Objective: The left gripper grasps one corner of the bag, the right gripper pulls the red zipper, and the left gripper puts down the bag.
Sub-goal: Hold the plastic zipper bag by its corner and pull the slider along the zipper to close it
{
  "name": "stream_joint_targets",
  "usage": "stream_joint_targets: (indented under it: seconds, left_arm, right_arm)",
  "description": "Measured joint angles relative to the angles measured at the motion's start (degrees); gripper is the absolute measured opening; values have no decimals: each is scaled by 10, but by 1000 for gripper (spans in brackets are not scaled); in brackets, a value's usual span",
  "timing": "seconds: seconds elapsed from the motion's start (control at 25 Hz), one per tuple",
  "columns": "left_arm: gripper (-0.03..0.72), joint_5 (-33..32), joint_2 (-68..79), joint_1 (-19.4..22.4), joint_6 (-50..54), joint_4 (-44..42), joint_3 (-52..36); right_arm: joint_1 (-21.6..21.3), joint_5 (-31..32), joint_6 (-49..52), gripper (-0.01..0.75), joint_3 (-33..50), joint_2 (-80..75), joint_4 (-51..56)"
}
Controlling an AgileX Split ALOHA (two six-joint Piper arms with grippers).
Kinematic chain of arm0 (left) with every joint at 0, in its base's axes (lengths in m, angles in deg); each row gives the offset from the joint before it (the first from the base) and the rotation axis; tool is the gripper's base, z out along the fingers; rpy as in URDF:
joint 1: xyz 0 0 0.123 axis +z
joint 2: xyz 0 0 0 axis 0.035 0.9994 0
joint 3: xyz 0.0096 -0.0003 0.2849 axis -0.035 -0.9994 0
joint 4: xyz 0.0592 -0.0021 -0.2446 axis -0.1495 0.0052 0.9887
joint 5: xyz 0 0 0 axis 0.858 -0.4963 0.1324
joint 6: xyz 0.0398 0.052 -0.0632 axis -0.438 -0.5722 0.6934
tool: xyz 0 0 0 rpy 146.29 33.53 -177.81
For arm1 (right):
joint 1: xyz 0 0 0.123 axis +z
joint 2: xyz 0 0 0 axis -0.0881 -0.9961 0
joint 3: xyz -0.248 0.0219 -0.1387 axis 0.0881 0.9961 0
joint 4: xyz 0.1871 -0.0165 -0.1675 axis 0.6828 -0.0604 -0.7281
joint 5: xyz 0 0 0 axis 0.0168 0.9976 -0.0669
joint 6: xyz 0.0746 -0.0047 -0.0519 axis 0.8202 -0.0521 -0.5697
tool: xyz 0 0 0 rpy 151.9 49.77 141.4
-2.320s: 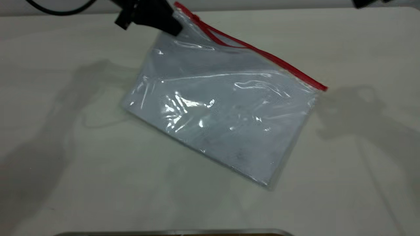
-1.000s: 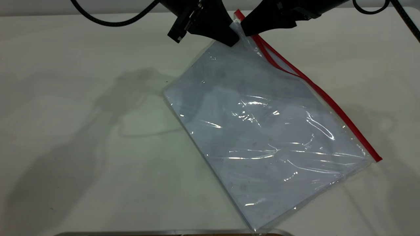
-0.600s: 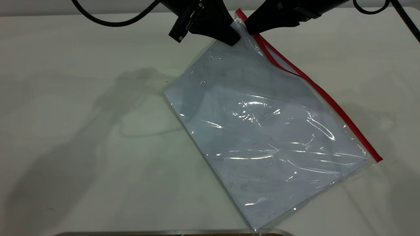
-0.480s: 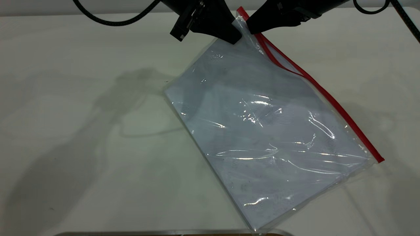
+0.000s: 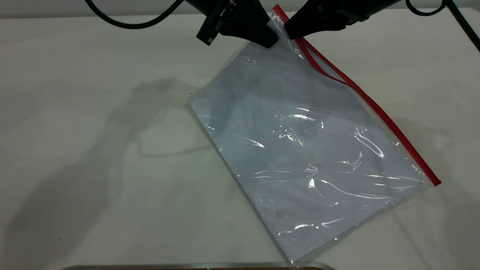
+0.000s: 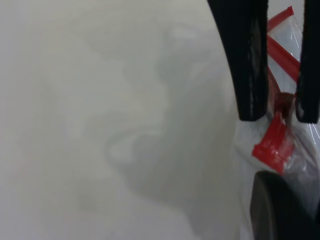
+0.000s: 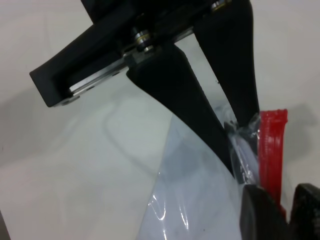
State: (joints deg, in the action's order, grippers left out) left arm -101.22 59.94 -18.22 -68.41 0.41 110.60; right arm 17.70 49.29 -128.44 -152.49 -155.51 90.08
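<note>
Step in hand: zipper pull, at its start. Left hand [image 5: 270, 37] is clenched on the corner [image 5: 276, 28] of the bag [image 5: 300, 150], holding that end raised; the far end of the bag hangs down and away, low corner apparently resting on the table [image 5: 75, 168]. Right hand [image 5: 290, 33] sits just beside the left hand, at the same end of the red zipper [image 5: 375, 108]. In the right wrist view its fingertips [image 7: 262, 212] close around the red strip, but it is not yet clamped on the zipper.

Next move, judged: right hand drags along the strip away from the left hand while the left hand holds firm.

Hard to tell: the slider tab itself is not clearly seen; contact is unsure. Both arms are cut off at the frame edge. The strip looks split near the hands.
</note>
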Motion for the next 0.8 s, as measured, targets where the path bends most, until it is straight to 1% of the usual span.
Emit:
stream_joint_targets:
  seconds: [0.16, 0.24, 0.8]
  left_arm:
    - [53, 0, 0, 0, 0, 0, 0]
    - [53, 0, 0, 0, 2, 0, 0]
    - [53, 21, 1, -2, 21, 8, 0]
  right_arm:
    - [0, -1, 0, 56, 0, 0, -9]
    - [0, -3, 7, 35, 0, 0, -17]
    - [0, -51, 122, 33, -4, 0, -135]
